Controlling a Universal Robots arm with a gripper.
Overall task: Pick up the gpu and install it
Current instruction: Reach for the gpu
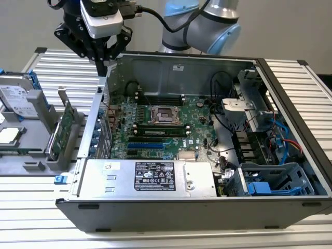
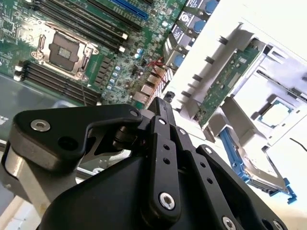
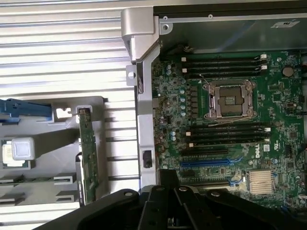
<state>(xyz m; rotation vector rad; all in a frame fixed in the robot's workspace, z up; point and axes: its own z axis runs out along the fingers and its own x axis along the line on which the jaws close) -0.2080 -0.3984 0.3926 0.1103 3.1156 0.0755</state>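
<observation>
Nearest us in the exterior view, the gpu [image 1: 61, 129] stands on edge in a grey holder [image 1: 36, 166], just beside the open computer case [image 1: 181, 215] on the exterior view's left. Farther back, the gripper [image 1: 102, 66] points down over the case's corner, jaws pressed together, empty. Behind it, the arm [image 1: 207, 26] bends above the rear wall.

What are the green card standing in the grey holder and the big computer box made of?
The card looks like green circuit board, probably fibreglass laminate, slightly glossy and dotted with tiny soldered parts. The computer box looks like thin sheet metal, likely steel, dull grey, judging by its folded edges and punched holes.
</observation>
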